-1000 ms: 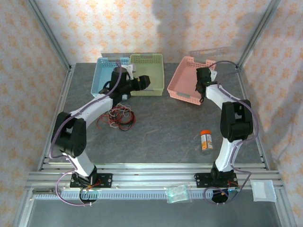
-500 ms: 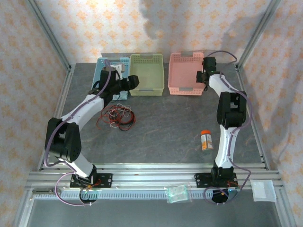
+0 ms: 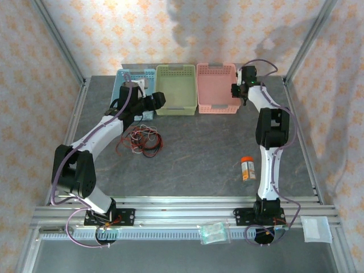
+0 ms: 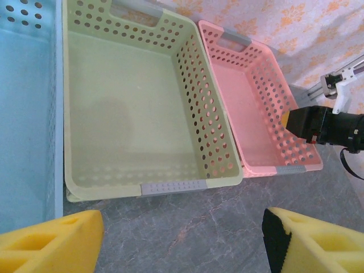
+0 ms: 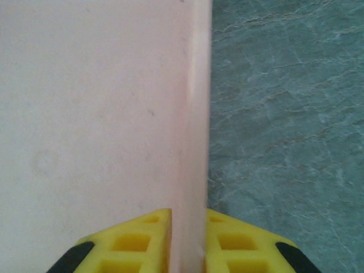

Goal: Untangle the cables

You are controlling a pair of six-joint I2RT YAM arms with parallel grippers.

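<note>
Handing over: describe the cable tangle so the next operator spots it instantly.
Find the blue basket, leftmost of three along the far edge, then come toward the near side. There the cables lie heaped on the grey table: thin red, black and pale loops, unlike the stubby orange-capped bottle further right.

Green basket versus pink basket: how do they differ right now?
Place: the green basket stands mid-row, the pink basket at the right end. Contact: no gripper holds the green basket; the right gripper straddles the pink basket's side wall. Both are perforated, grey-handled and empty.
</note>
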